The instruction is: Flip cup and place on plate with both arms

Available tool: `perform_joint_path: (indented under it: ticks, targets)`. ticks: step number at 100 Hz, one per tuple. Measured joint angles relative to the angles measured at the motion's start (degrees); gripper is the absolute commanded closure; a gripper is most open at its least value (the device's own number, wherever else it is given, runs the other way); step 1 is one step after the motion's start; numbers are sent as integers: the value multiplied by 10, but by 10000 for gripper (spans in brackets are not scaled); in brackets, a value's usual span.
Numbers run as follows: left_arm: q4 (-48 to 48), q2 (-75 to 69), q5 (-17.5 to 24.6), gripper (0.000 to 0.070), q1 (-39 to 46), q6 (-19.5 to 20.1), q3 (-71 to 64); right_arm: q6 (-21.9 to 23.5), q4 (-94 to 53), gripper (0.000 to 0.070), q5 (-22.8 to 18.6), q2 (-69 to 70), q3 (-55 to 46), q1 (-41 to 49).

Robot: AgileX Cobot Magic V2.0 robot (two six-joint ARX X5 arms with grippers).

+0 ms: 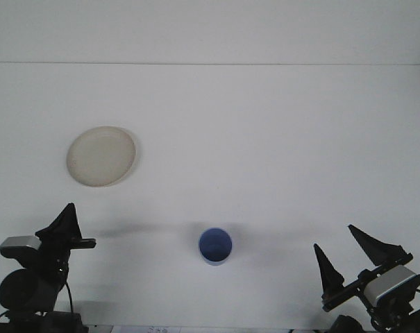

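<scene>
Cup: your blue cup (215, 245) stands mouth up on the white desk (265, 139), near the front edge, untouched by either arm.
Plate: the pale plate (101, 155) lies well apart, far-left of the cup, bare.
Right end effector (347, 262): fingers spread apart, gripping nothing; the cup sits to its left, well clear.
Left end effector (65, 225): fingers closed; the cup lies to its right.
Judgement: the left arm is moving, the right is still, leaving open approach.
</scene>
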Motion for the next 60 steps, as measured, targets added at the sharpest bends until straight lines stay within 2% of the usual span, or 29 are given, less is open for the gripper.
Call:
perform_joint_path:
  ticks: [3, 5, 16, 20, 31, 38, 60]
  targets:
    - [-19, 23, 14, 658, 0, 3, 29, 0, 0, 152, 0, 0, 0, 0]
    - [-29, 40, 23, 619, 0, 5, 44, 0, 0, 152, 0, 0, 0, 0]
    - [-121, 142, 106, 187, -2, 42, 157, 0, 0, 152, 0, 0, 0, 0]
    - [-151, 180, 135, 95, -6, 56, 195, 0, 0, 152, 0, 0, 0, 0]
    - [-224, 278, 208, 85, -29, 86, 288, 0, 0, 152, 0, 0, 0, 0]
    - [-261, 333, 238, 85, -52, 100, 333, 0, 0, 152, 0, 0, 0, 0]
    - [-353, 482, 248, 85, -174, 133, 440, 0, 0, 152, 0, 0, 0, 0]
